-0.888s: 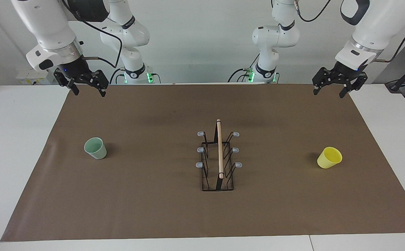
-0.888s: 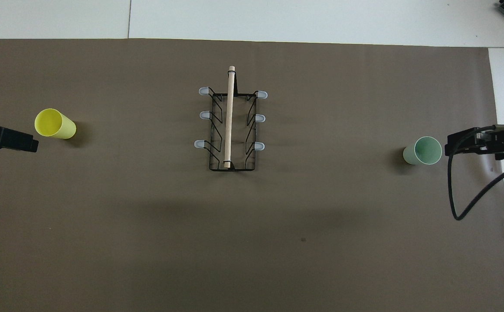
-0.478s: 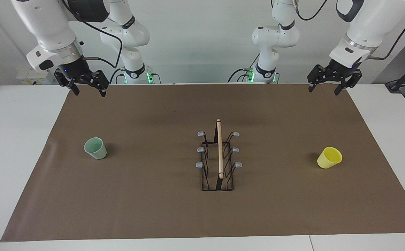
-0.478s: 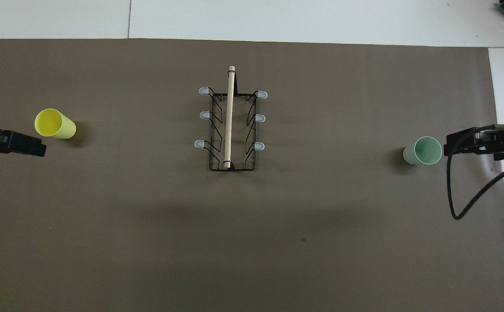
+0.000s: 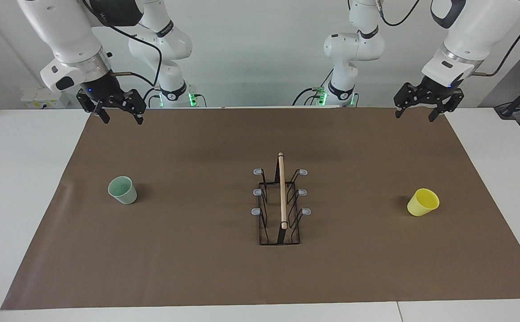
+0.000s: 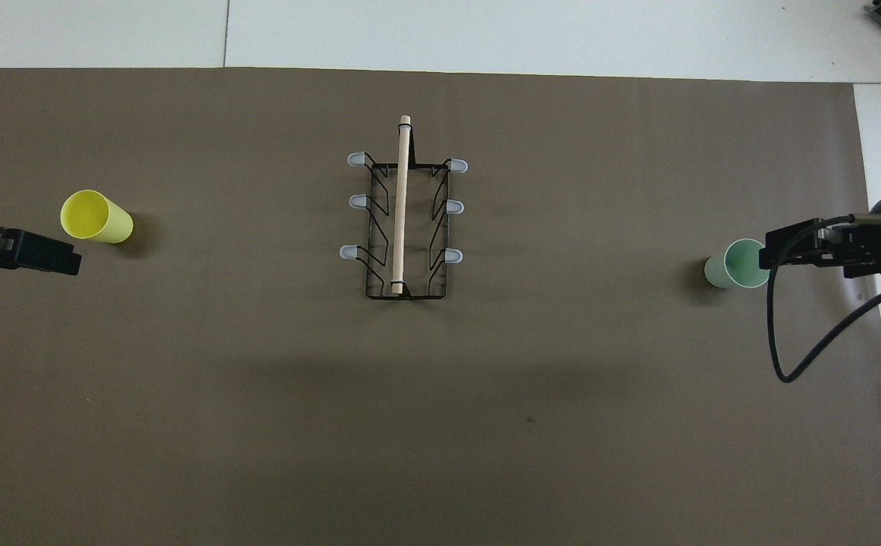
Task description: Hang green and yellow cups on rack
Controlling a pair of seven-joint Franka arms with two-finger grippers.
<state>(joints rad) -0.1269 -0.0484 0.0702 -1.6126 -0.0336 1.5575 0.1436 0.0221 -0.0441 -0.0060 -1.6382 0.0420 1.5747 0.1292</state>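
Two small tapered cups, upright on a brown mat over the white surface [image 5: 27,188], mouths up, both empty inside. Mint green cup [image 5: 122,190] toward the right arm's end, bright yellow cup [image 5: 423,202] toward the left arm's end, well apart, with the rack [image 5: 280,206] between them. Black thin-wire rack, pale wooden dowel [image 5: 282,190] along its top, six grey-tipped prongs, three per side, all bare.

Right gripper [image 5: 119,115] raised over the green cup's side of the mat, fingers [image 5: 138,117] spread wide and pointing down, gripping nothing; green cup well apart from those fingers, lower on the mat. Left gripper [image 5: 415,112] raised over the yellow cup's side of the mat, fingers [image 5: 432,116] likewise wide and empty; yellow cup well clear of them.

In the facing view: height of both grippers above the mat and the clear gap to each cup. In the overhead view: right gripper [image 6: 782,250] overlapping the green cup's [image 6: 735,264] rim, left gripper [image 6: 46,258] just beside the yellow cup [image 6: 95,217]; plain look straight into both cups, nothing in either; rack [image 6: 404,227] seen as a narrow rectangle with the dowel [image 6: 400,205] down its middle.
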